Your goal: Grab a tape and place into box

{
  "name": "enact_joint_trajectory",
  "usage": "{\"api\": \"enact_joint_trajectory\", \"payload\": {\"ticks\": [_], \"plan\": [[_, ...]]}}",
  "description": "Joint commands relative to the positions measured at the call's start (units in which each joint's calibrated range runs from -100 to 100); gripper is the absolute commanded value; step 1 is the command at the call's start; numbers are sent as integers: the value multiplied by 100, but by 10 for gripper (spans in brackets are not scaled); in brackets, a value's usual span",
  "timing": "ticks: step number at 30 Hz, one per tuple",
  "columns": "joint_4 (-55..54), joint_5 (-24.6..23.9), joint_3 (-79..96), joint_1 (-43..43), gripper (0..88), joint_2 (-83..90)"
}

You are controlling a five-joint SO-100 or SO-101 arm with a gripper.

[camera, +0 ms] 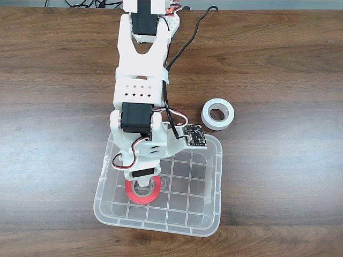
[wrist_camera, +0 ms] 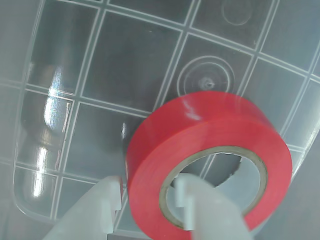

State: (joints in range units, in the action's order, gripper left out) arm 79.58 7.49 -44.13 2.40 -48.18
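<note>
Jaws let go of the red tape roll (wrist_camera: 210, 165) wall, one finger through its core. Roll sits in the clear box (camera: 211, 214). White tape roll (camera: 218, 114) sits on table (camera: 278, 64).

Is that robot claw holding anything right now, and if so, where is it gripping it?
No: the gripper is letting go of the red tape ring, one finger inside the hole, one outside, in the clear plastic box.

**What we can't quite see**

In the fixed view the arm (camera: 140, 96) runs off the top edge and covers part of the red tape (camera: 143, 196). In the wrist view the box (wrist_camera: 125, 65) gets cropped, and we can't tell whether the tape touches its floor.
</note>
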Motion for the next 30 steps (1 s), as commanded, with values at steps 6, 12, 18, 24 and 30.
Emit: {"api": "enact_joint_trajectory", "payload": {"ticks": [6, 12, 18, 24, 30], "plan": [[193, 10, -1215, 45, 214, 795], [664, -5, -1285, 52, 213, 1503], [1623, -11, -1277, 23, 85, 2332], [2042, -5, -1154, 16, 13, 3193], [2042, 31, -76, -6, 12, 4190]]}}
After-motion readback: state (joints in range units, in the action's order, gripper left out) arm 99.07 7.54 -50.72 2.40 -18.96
